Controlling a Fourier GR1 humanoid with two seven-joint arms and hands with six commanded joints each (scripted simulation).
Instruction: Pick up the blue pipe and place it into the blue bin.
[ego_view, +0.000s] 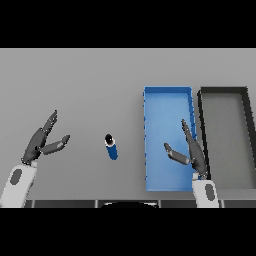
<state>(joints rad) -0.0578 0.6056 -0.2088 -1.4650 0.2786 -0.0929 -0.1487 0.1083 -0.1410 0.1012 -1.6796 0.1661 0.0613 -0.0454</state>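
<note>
The blue pipe (111, 147) stands on end on the grey table, a little tilted, its dark ring-shaped end facing up. It is left of the blue bin (160, 97). My right hand (192, 152) is open, fingers straight, over the blue bin, apart from the pipe. My left hand (40, 142) is open over the table well left of the pipe and does not touch it.
A dark grey bin (247, 125) stands right beside the blue bin on its right. The grey table (75, 85) stretches away behind and left of the pipe.
</note>
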